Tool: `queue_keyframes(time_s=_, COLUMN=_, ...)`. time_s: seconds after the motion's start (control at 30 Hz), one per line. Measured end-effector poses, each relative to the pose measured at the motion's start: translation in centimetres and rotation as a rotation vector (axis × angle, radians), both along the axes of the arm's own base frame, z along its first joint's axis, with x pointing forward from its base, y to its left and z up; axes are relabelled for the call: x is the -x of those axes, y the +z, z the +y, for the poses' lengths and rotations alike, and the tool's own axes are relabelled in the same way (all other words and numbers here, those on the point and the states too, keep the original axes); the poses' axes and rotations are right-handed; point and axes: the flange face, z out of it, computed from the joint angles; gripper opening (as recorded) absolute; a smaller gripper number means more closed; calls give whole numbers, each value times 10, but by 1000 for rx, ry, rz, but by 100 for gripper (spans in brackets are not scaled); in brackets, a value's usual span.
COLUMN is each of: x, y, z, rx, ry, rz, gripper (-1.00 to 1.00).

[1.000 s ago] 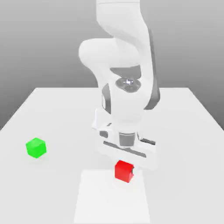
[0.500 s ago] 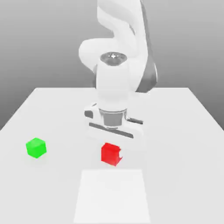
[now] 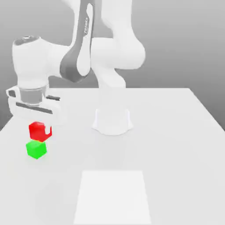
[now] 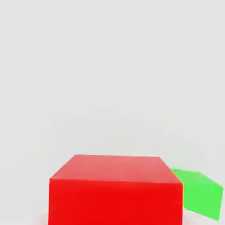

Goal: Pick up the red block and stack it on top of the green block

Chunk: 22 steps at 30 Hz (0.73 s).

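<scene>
The red block is gripped between the jaws of the gripper, lifted off the white table. Off to one side of the jaws sits the green block, lower than the red one; whether they touch cannot be told. In the hand view, green peeks from behind red.

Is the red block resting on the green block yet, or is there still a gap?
Cannot tell. In the exterior view the red block appears above the green block, edges meeting with no visible gap or clear contact.
</scene>
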Motion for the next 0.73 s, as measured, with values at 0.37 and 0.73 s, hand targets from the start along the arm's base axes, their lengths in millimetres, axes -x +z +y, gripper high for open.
queue_keyframes(time_s=0.37, x=11, y=-33, z=-14, rx=-74, ry=22, rz=-28, gripper=-100)
queue_keyframes(time_s=0.73, x=20, y=-67, z=-16, rx=-22, ry=10, rz=-6, gripper=-100)
